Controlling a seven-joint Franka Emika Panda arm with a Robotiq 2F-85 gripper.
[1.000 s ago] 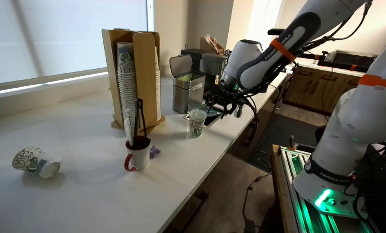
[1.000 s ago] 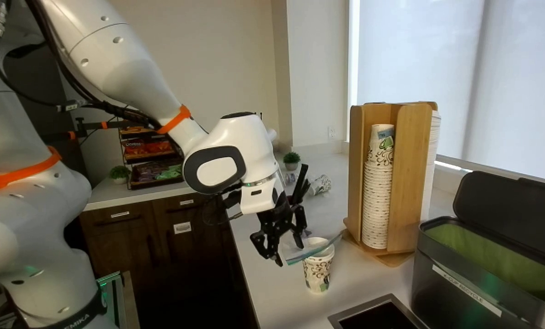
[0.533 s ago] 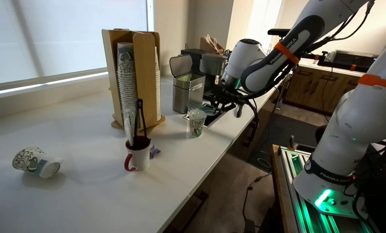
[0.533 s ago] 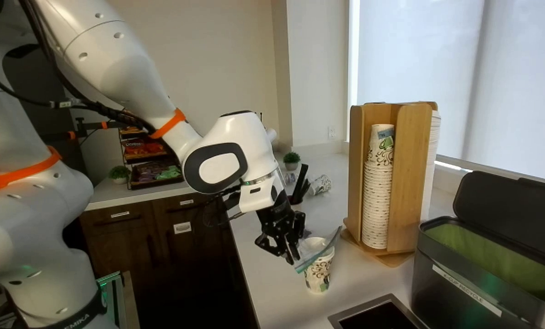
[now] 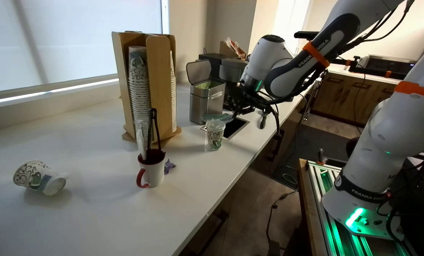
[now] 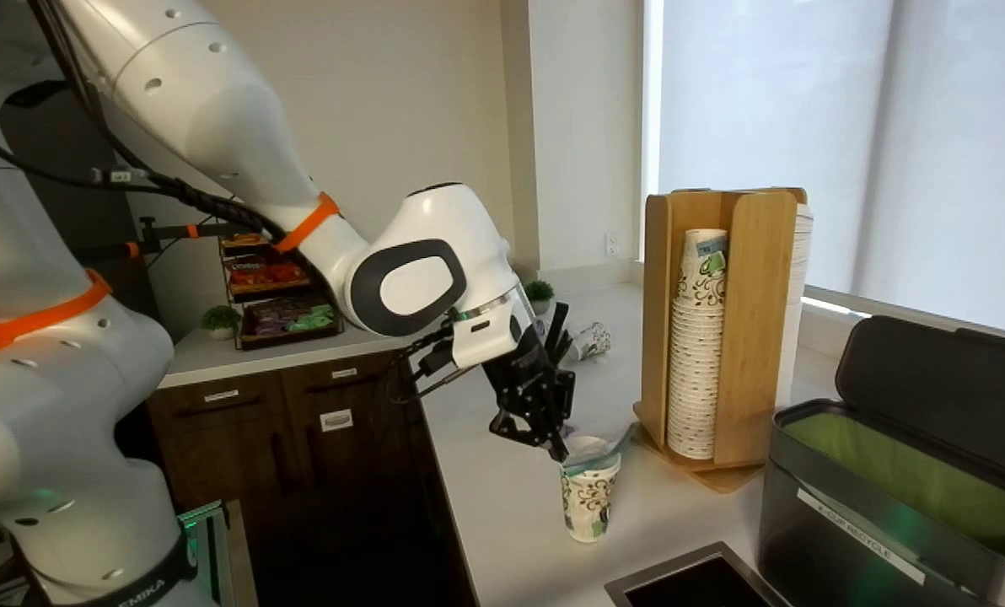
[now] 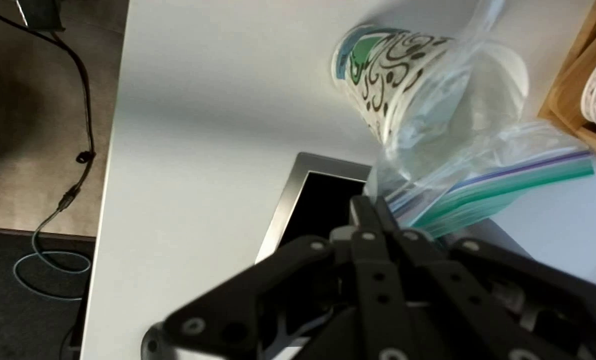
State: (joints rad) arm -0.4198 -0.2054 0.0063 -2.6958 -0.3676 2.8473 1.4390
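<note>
White counter [image 5: 101,213] carries the lot; Franka arm [image 6: 216,93] reaches in over its robot-side edge; wooden cup rack [image 6: 760,337] with nested cups, set back toward the window-side edge; steel bin [image 6: 806,539], lid up, green liner, labelled K-CUP RECYCLE, next along past the rack; metal-framed dark inset [image 7: 285,210] in the counter, between bin and robot-side edge; gripper [image 7: 372,202] tilted down near one corner of the inset, jaws together, pinching the clear zip bag [image 7: 508,192] by its zip end; bag lies across the mouth of the upright paper cup [image 6: 588,510], green strip sticking out past the rim; how much is down inside, can't tell; cup stands between rack and robot-side edge, just beside the inset; tipped paper cup [image 5: 34,177] on its side, well away along the counter; white mug [image 5: 157,176], red handle, black tool [image 5: 149,142] upright in it, nearer the rack; purple scrap [image 5: 169,166] just beside the mug.
</note>
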